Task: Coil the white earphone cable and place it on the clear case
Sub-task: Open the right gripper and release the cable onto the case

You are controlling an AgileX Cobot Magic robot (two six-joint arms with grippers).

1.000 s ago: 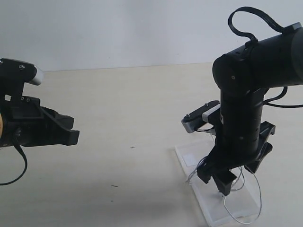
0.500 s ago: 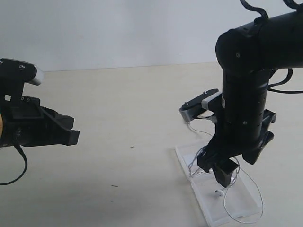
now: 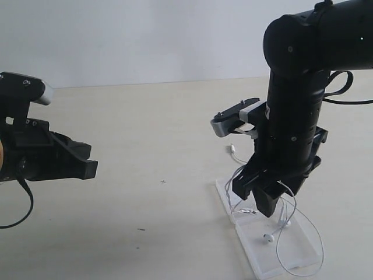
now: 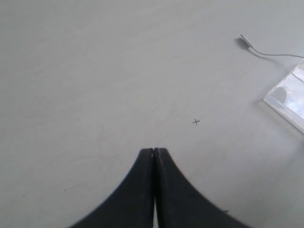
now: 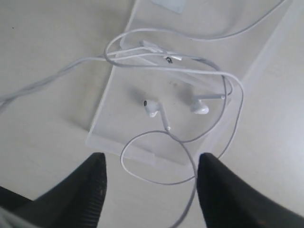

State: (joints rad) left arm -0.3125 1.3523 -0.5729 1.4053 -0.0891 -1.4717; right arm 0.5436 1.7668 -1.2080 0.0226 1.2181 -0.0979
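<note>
- Pale table (image 3: pixel 134 116) underneath it all.
- Right gripper (image 5: pixel 149 190) hangs over the case, jaws spread wide, gripping nothing.
- Left gripper (image 4: pixel 154 153) sits well off to the side, jaws pressed together.
- Clear case (image 5: pixel 118 123) lies flat on the table.
- White earphone cable (image 5: pixel 171 69) sprawls in loose loops across the case, both earbuds on it, plug end trailing onto the table.

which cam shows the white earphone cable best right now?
Right wrist view: white earphone cable loops and both earbuds on the clear case. Exterior: right gripper hides part. Left wrist: only the plug end.
</note>
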